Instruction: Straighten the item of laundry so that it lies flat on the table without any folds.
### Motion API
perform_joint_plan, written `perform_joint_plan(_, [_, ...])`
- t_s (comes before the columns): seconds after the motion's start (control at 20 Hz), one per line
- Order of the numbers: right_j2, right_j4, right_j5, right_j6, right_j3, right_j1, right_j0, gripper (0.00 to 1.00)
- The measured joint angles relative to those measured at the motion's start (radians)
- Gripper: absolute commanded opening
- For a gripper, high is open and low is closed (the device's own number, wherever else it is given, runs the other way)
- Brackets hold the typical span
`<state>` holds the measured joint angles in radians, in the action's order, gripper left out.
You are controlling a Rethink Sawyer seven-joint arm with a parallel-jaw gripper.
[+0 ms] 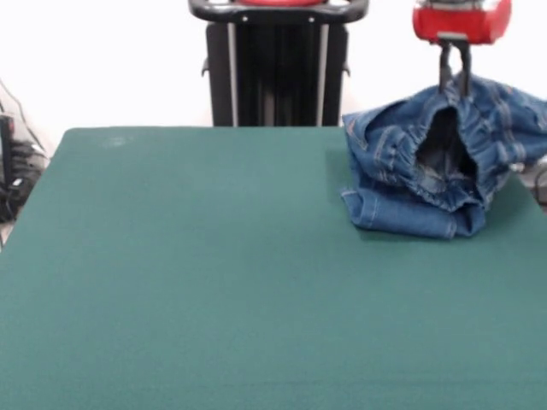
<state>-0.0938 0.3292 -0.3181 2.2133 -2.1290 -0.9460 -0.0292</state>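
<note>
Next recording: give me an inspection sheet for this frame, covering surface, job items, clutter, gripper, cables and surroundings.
Surface: green table, mostly bare.
Job items: jeans bunched at the table's far right as the picture shows it, waistband gaping open toward the camera, top lifted, lower folds resting on the table; not flat.
Clutter: nothing seen.
Gripper: gripper comes down from the red arm, shut on the jeans' top edge.
Cables: dark cables at the left edge, off the table.
Surroundings: black pedestal behind the table, white wall.
</note>
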Motion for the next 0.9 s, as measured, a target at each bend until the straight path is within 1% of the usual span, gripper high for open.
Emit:
perform_joint_plan(0.05, [0.0, -0.012, -0.02, 0.0, 0.0, -0.034, -0.021, 0.0])
perform_joint_plan(0.15, [0.0, -0.019, -0.038, 0.0, 0.001, -0.053, -0.031, 0.0])
perform_joint_plan(0.2, [0.003, -0.028, -0.071, 0.0, 0.006, -0.079, -0.04, 0.0])
perform_joint_plan(0.3, [0.006, -0.035, -0.102, 0.0, 0.014, -0.097, -0.043, 0.0])
perform_joint_plan(0.45, [0.015, -0.071, -0.197, 0.0, 0.05, -0.135, -0.042, 0.0])
perform_joint_plan(0.5, [0.02, -0.095, -0.263, 0.0, 0.081, -0.153, -0.04, 0.0])
perform_joint_plan(0.55, [0.022, -0.108, -0.301, 0.0, 0.1, -0.162, -0.04, 0.0])
perform_joint_plan(0.65, [0.025, -0.122, -0.346, 0.0, 0.124, -0.172, -0.039, 0.0])
perform_joint_plan(0.7, [0.027, -0.14, -0.404, 0.0, 0.158, -0.183, -0.039, 0.0])
perform_joint_plan(0.9, [0.03, -0.175, -0.528, 0.0, 0.243, -0.205, -0.039, 0.0])
